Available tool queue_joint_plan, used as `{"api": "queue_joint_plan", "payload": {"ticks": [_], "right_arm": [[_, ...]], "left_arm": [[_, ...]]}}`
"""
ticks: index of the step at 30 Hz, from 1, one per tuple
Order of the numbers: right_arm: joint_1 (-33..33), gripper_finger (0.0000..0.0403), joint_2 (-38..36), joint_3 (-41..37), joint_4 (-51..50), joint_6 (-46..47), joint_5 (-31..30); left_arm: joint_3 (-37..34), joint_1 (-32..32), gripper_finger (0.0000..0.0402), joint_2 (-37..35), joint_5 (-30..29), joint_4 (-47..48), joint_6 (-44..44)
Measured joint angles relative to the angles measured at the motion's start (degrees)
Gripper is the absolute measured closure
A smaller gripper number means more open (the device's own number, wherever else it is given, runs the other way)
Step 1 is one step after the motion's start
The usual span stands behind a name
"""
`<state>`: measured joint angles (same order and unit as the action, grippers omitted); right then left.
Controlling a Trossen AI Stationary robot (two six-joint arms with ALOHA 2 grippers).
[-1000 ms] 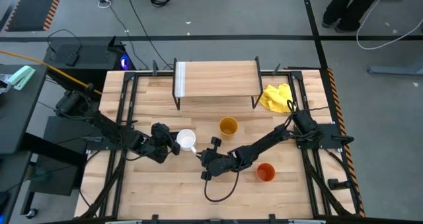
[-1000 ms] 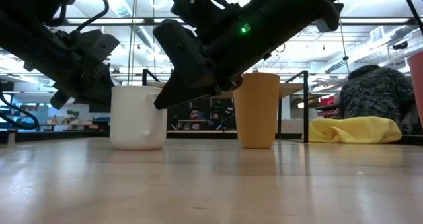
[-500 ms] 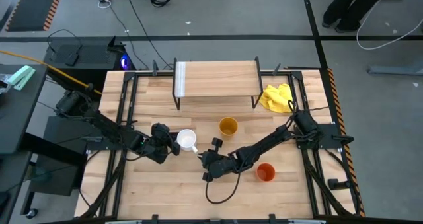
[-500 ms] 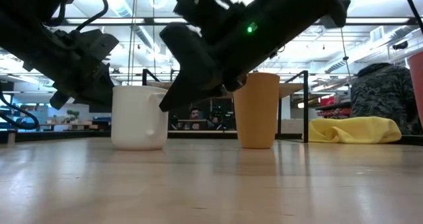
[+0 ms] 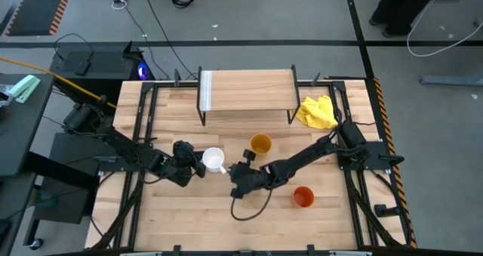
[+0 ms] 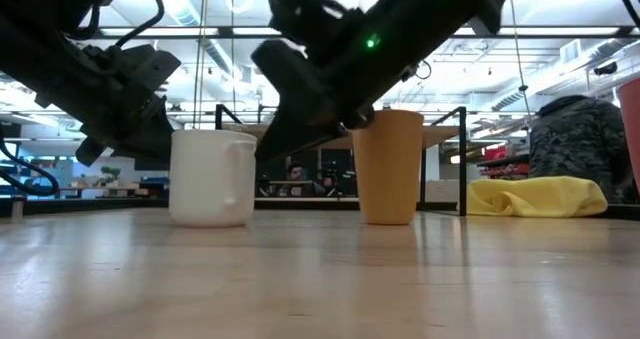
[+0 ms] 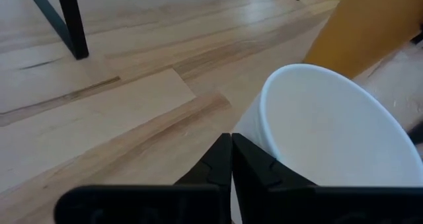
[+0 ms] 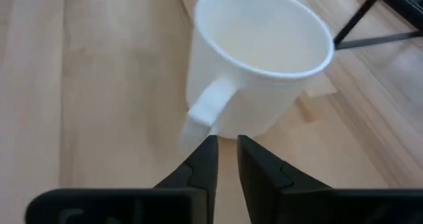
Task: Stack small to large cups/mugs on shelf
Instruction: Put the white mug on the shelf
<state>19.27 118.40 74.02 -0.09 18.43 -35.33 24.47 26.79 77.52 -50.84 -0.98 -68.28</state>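
Right tool (image 5: 231, 172) shifted closer to white mug (image 5: 213, 159) handle.

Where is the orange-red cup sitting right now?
In the high view the orange-red cup stands on the table's near right part, beside the right arm, well away from the yellow-orange cup and the shelf.

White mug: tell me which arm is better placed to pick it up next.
Probably right: the right gripper faces the white mug's handle, fingers slightly parted. The left gripper sits shut against its far wall.
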Motion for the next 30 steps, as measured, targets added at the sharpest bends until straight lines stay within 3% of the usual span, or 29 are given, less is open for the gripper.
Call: {"api": "queue_joint_plan", "payload": {"ticks": [10,30], "right_arm": [[0.2,0.0297,-0.1,0.0,0.9,1.1,2.4],[0.4,0.0296,-0.1,0.0,4.4,0.5,4.5]], "left_arm": [[0.0,0.0,0.0382,0.0,0.2,-0.5,0.4],[0.0,0.0,0.0386,0.0,0.2,-1.4,0.5]]}}
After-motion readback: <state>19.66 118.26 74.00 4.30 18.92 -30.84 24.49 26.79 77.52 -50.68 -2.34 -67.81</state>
